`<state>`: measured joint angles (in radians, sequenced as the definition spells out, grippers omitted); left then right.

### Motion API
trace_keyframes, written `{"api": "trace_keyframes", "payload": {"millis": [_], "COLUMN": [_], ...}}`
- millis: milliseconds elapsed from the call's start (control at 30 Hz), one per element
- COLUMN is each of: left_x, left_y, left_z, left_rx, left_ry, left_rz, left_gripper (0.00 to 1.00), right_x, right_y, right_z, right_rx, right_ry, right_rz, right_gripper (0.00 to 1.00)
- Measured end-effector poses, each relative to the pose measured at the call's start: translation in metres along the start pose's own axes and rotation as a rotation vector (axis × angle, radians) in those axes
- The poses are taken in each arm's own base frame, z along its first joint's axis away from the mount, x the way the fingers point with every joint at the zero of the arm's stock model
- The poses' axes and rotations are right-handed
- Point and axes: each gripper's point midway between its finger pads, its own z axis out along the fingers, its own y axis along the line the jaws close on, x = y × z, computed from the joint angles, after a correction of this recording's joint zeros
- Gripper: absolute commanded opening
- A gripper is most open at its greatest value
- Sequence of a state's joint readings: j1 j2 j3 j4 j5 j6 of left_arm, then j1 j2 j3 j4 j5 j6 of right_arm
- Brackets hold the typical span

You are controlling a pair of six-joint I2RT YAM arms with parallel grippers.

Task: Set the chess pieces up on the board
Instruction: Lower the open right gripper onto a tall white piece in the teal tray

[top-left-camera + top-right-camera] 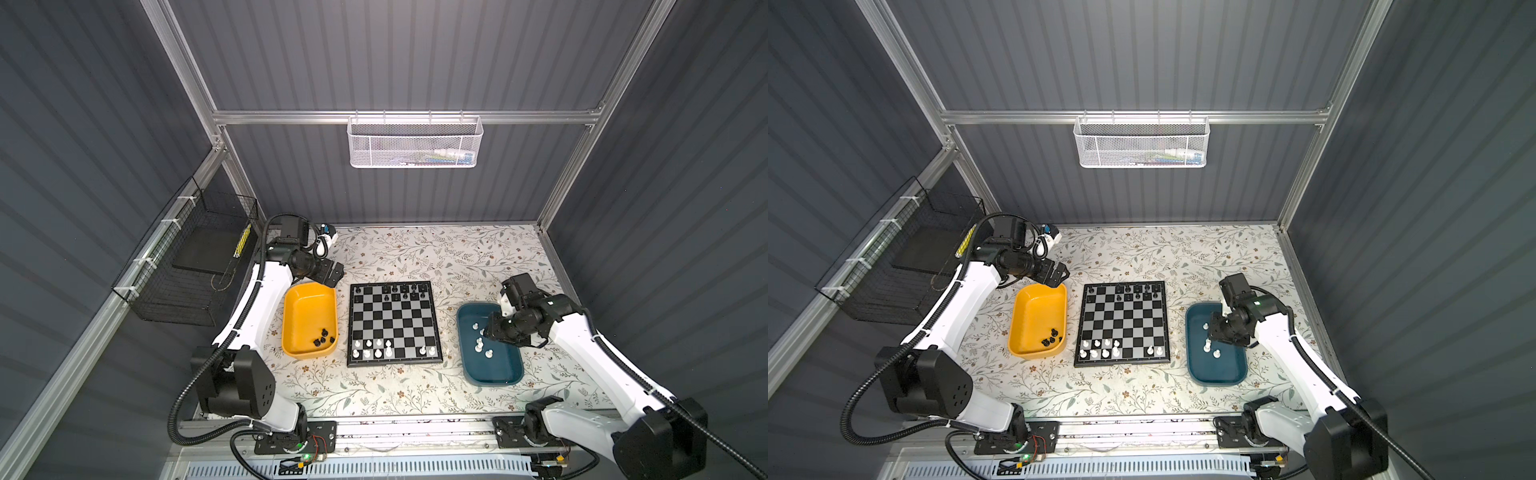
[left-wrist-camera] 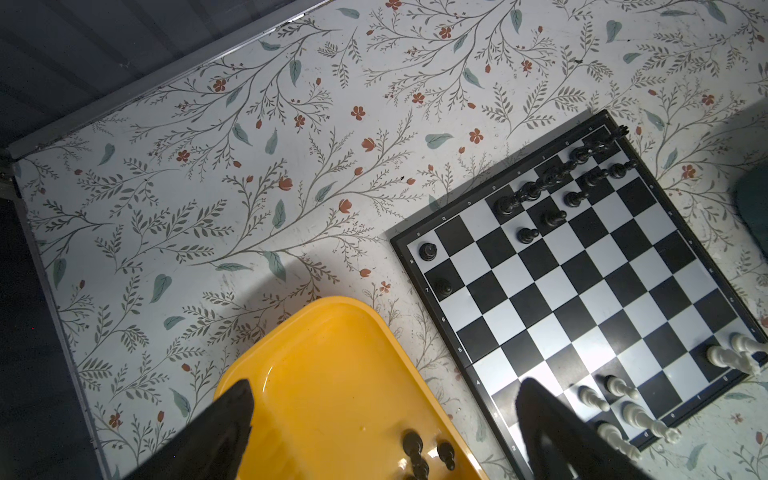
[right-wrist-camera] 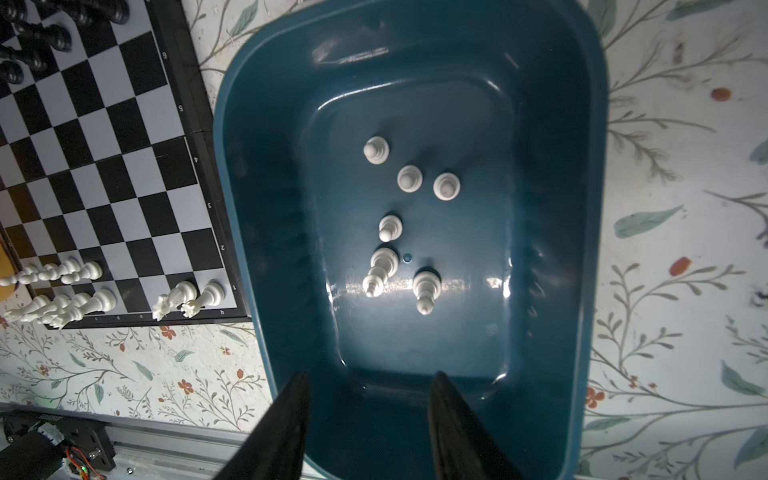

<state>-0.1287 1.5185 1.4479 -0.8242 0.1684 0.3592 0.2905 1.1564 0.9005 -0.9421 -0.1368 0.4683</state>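
I take the board (image 1: 394, 328) as my fixed mark. It lies flat in the middle of the flowered worktop (image 1: 415, 257). The yellow tray (image 1: 307, 311) sits just off its left edge and the teal tray (image 1: 498, 368) a little off its right.

The supply looks sorted by colour so that each of my arms feeds from its own side. The spare black pieces (image 1: 324, 337) huddle in the yellow tray's corner nearest the board. The spare white pieces (image 3: 390, 226) stand loosely scattered on the teal tray's floor, mostly upright, which should suit a pinch from above.

On the board, the black men (image 1: 399, 291) fill part of the two far rows and the white men (image 1: 376, 349) part of the two near rows, with gaps in both. I judge the set-up roughly two-thirds done.

My right gripper (image 3: 370, 376) hangs over the teal tray, right of the board. Its jaws are parted with nothing between them, lined up towards the white group as if choosing the next man. My left gripper (image 2: 385, 386) waits over the yellow tray's far end, beside the board's far left corner, spread wide and empty.

As for writing, the board's black rim carries pale rank numbers and file letters. The right wrist view shows 6 down to 1 clearly. I can read no brand anywhere.
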Motion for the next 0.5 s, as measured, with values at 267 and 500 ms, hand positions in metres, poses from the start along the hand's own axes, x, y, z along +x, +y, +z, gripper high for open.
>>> {"api": "trace_keyframes", "payload": {"millis": [267, 500], "left_x": [-0.002, -0.003], "left_y": [-0.003, -0.007], "left_z": [0.002, 0.002], "left_rx": [0.023, 0.045], "left_ry": [-0.005, -0.012], "left_rz": [-0.005, -0.021], "left_gripper": [0.99, 1.0], "right_x": [0.013, 0.024], "right_y": [0.005, 0.005], "right_z": [0.017, 0.028], "right_rx": [0.002, 0.021], "right_ry": [0.033, 0.059], "right_rz": [-0.004, 0.014], "right_gripper": [0.45, 0.44]}}
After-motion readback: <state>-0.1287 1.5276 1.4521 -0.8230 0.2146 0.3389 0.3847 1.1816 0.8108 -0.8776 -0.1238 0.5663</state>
